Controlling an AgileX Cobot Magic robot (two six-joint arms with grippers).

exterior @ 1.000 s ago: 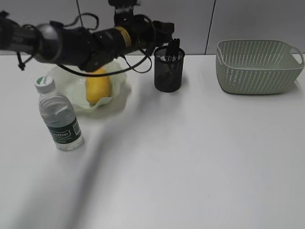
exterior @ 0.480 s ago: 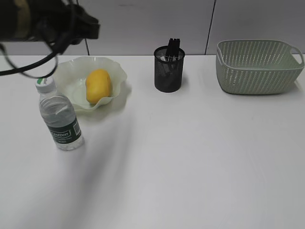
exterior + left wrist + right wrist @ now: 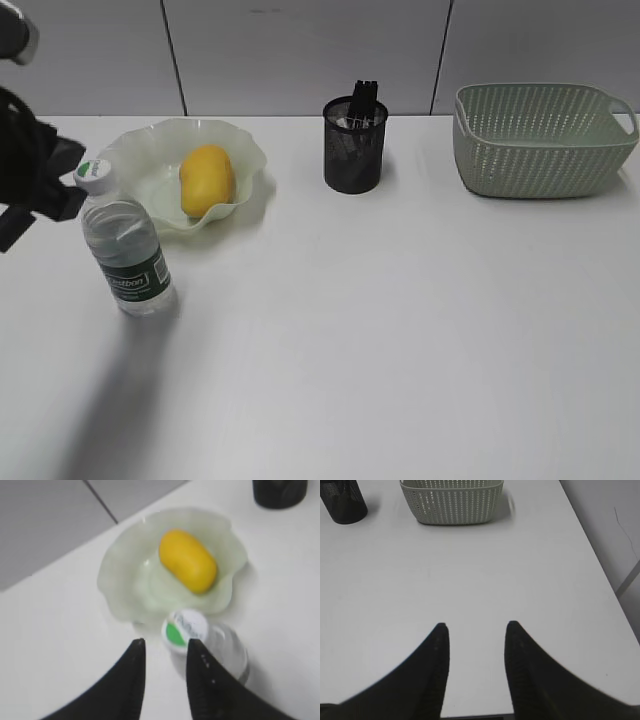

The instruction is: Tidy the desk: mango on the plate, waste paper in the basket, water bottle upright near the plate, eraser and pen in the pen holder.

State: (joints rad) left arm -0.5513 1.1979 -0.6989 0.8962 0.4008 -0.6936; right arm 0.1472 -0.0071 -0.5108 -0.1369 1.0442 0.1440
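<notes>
The mango (image 3: 206, 179), smooth yellow-orange, lies in the wavy-rimmed plate (image 3: 146, 152). Just beside it the water bottle (image 3: 125, 244) stands upright on the desk (image 3: 400, 330). Left hand (image 3: 165, 647) and right hand (image 3: 475, 629) are both parted, empty.

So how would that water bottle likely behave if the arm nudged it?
The water bottle stands upright, tall on a narrow base, so a push near its cap would probably tip it. It looks filled, so probably fairly heavy. On its side, its round body would likely roll. The clear plastic may be slippery.
</notes>
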